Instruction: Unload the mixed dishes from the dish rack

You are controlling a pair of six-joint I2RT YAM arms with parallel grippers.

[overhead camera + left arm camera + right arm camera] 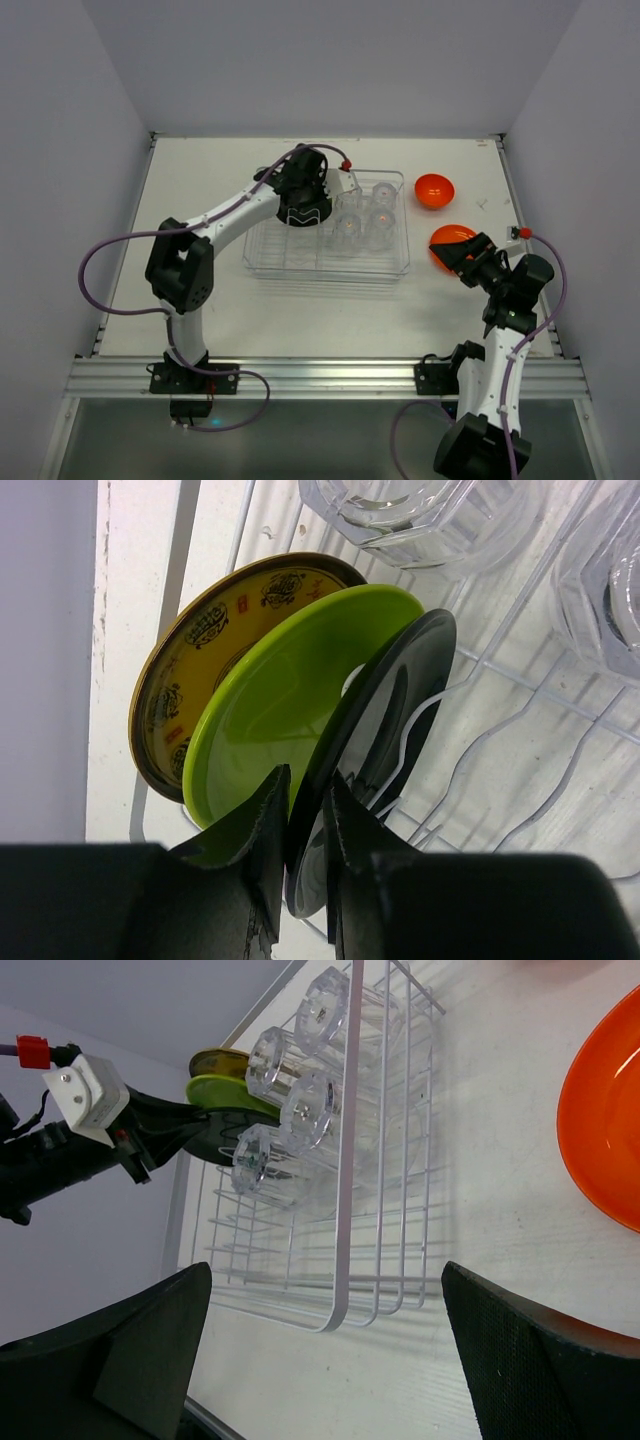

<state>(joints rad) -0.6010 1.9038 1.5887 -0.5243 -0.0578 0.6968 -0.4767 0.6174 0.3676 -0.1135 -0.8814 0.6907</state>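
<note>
Right now, your right gripper [458, 256] hangs wide open by the orange plate [447, 238] at near right, your left gripper [305, 780] pinches the black plate [390, 700] standing in the dish rack [300, 268], and the orange bowl [434, 189] sits far right.

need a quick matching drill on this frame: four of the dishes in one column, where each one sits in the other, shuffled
Things:
1. black plate
2. orange bowl
3. clear glasses
4. yellow patterned plate

Places:
A. on the bare table, outside the dish rack, off its far right corner
B. on edge at the end of the plate row, right next to the green plate
C. on edge in the rack, rim between the fingers of the left gripper
D. grouped in the right half of the rack

Pairs: 1-C, 2-A, 3-D, 4-B
</note>
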